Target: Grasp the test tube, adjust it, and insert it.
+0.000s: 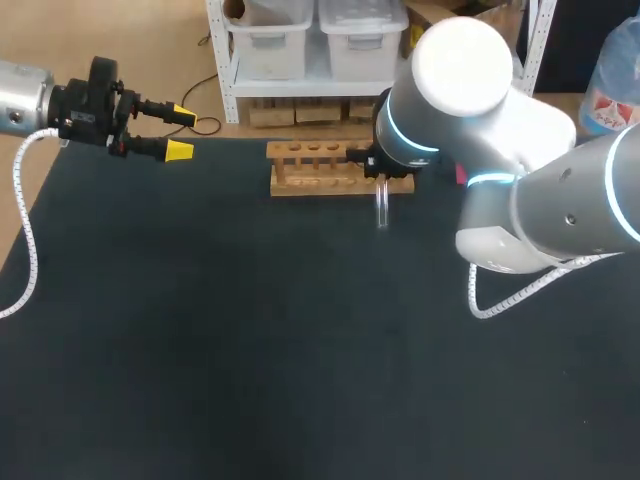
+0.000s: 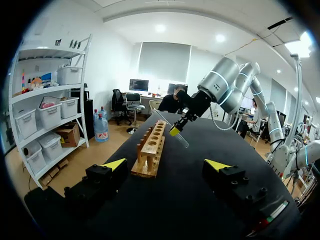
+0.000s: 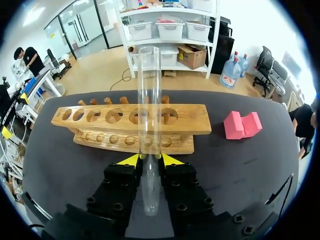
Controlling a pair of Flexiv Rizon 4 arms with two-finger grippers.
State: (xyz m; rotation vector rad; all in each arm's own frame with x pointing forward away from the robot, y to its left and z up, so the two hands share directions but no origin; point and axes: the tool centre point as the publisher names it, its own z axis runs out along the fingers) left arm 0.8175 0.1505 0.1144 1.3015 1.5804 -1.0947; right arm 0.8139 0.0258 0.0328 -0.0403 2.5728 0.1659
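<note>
Gripping the clear tube [image 3: 149, 85], the right gripper [image 3: 150, 159] holds it before the holed wooden rack [image 1: 310, 172], upper middle; the left gripper [image 1: 181, 131] gapes open, upper left, over the dark bench [image 1: 200, 350].

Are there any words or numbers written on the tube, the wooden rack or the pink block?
None can be read.
The test tube, held in the right gripper, is clear, with no marks showing.
The wooden rack is plain wood.
The pink block is plain pink.
</note>
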